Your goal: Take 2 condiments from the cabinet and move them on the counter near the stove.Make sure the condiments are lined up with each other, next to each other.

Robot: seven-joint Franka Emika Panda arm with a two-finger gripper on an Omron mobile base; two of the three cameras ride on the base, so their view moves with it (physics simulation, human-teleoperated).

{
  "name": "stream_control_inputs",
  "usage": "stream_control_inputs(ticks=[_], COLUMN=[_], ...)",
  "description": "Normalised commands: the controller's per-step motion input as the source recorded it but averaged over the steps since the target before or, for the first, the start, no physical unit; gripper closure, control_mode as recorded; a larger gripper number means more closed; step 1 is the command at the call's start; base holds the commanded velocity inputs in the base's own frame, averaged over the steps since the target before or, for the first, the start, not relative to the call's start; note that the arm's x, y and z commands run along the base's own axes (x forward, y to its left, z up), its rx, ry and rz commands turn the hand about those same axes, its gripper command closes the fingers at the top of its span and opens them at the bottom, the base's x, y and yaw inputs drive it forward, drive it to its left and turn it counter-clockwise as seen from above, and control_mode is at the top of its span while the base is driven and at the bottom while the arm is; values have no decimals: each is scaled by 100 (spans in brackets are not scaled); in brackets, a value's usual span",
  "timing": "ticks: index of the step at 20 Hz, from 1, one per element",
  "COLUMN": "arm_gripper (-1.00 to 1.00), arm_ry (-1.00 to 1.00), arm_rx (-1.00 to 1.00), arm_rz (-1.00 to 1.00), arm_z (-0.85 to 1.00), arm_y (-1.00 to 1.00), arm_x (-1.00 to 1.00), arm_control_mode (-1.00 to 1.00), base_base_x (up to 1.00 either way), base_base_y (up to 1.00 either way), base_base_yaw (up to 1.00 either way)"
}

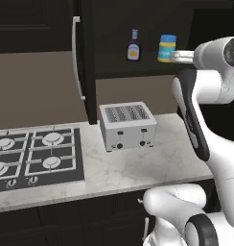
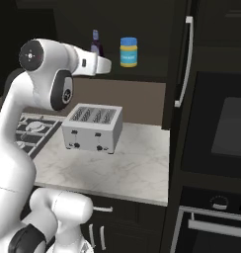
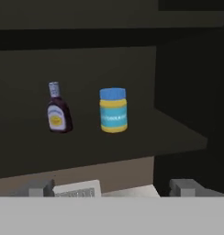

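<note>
**Both condiments sitting on the cabinet shelf**

The jar and the dark bottle are standing upright, side by side but apart, on the open cabinet's shelf. The gripper is facing them from a distance, fingers spread wide, gripping nothing. Below, the toaster is sitting on the counter beside the stove.

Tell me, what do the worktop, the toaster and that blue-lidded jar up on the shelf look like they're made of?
The counter looks like polished stone, probably marble: white-grey with faint veining. The toaster looks like brushed metal, silver-grey with a dull sheen. The jar has a matte blue lid, likely plastic; its banded body hides whether it is glass or plastic.
</note>
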Motion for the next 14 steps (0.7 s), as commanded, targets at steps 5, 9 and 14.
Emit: stream_control_inputs(ticks=[5,9,14], arm_gripper=[-100,-100,-100], arm_ry=[1,0,0], arm_rx=[0,0,0], arm_rz=[0,4,3], arm_z=[10,0,0], arm_y=[0,-8,-20], arm_x=[28,22,29], arm_control_mode=[-100,-100,-100], base_base_x=[0,0,0], base_base_y=[0,0,0], base_base_yaw=[0,0,0])
